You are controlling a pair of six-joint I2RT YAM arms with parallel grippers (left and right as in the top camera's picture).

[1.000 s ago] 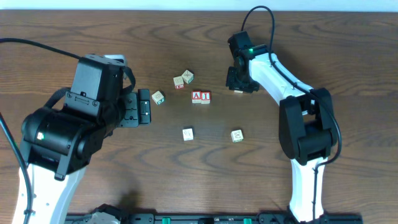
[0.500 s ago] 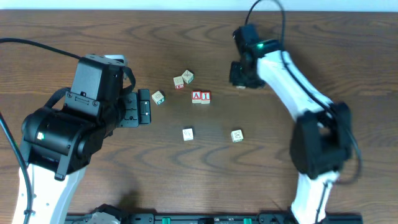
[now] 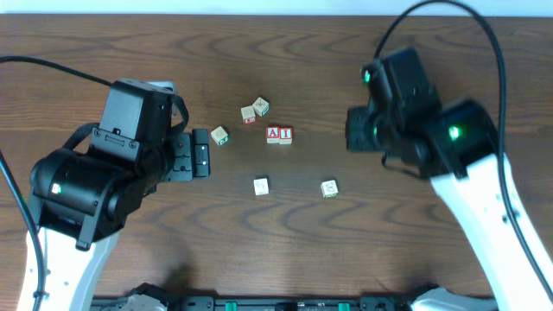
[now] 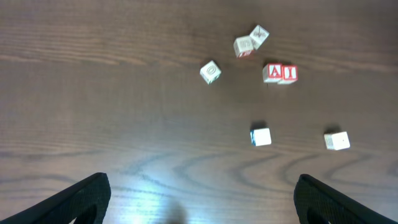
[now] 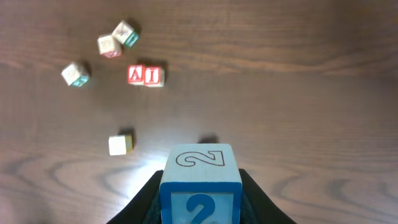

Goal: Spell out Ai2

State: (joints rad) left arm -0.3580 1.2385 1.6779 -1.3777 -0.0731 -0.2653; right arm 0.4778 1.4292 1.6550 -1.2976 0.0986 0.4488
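Note:
The red "A" block (image 3: 274, 133) and red "I" block (image 3: 286, 134) sit side by side mid-table; they also show in the left wrist view (image 4: 272, 73) (image 4: 288, 73) and the right wrist view (image 5: 135, 74) (image 5: 153, 75). My right gripper (image 3: 358, 132) is raised to the right of them and is shut on a blue "2" block (image 5: 200, 183), which fills the bottom of the right wrist view. My left gripper (image 3: 200, 151) is open and empty, left of the blocks; its fingertips (image 4: 202, 205) frame bare wood.
Loose pale blocks lie around: one (image 3: 219, 135) near my left gripper, two touching (image 3: 248, 113) (image 3: 261, 106) behind the "A", one (image 3: 261, 186) and another (image 3: 329, 188) nearer the front. The table is dark wood.
My right arm has swung from the far centre toward the right and lifted higher, the "2" block in its jaws. The left arm and the table's blocks have not moved.

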